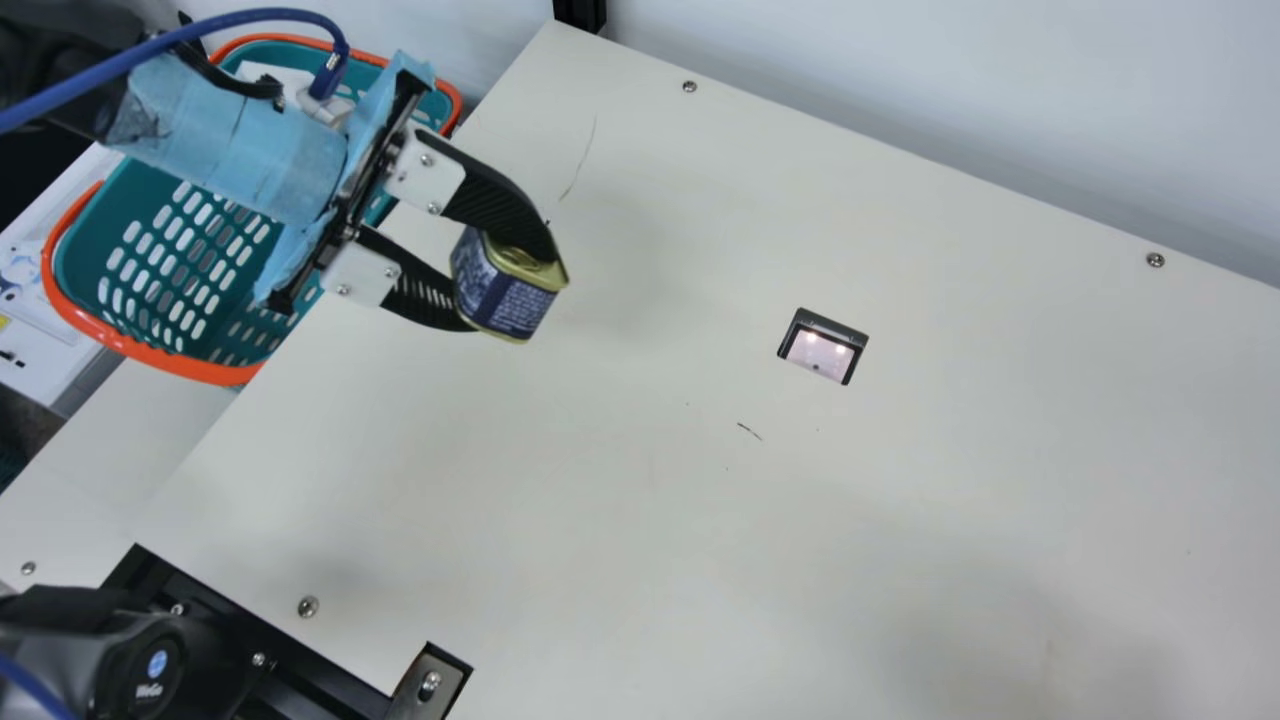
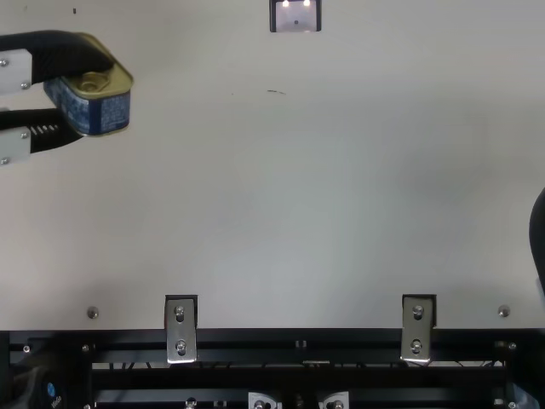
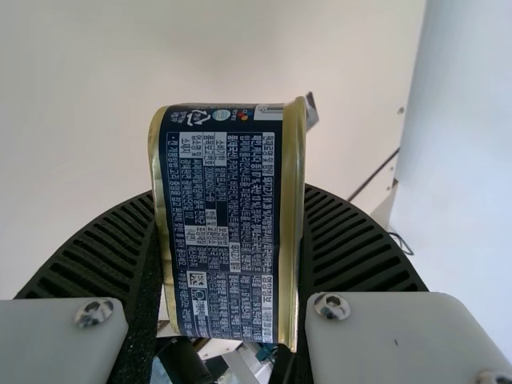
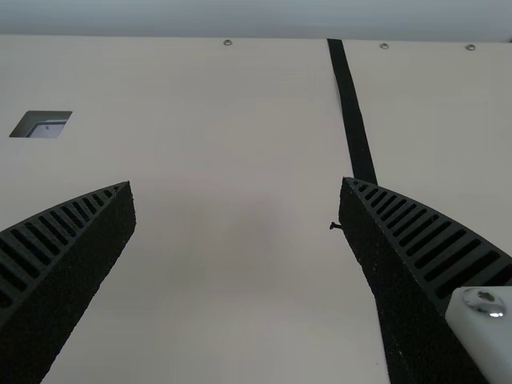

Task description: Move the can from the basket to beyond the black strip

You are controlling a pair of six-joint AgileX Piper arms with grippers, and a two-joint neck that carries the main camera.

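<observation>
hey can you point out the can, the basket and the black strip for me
Can [image 1: 508,302]: main view, on its dark blue label side.
Basket [image 1: 200,371]: main view, on its orange rim.
Black strip [image 4: 351,112]: right wrist view, on its upper stretch there.

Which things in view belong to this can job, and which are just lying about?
Part of the job:
- can, held in the left tool
- basket
- black strip on the table

Not part of it:
- dark-framed cutout
- metal brackets at the table's edge
- right tool, open and holding nothing
</observation>
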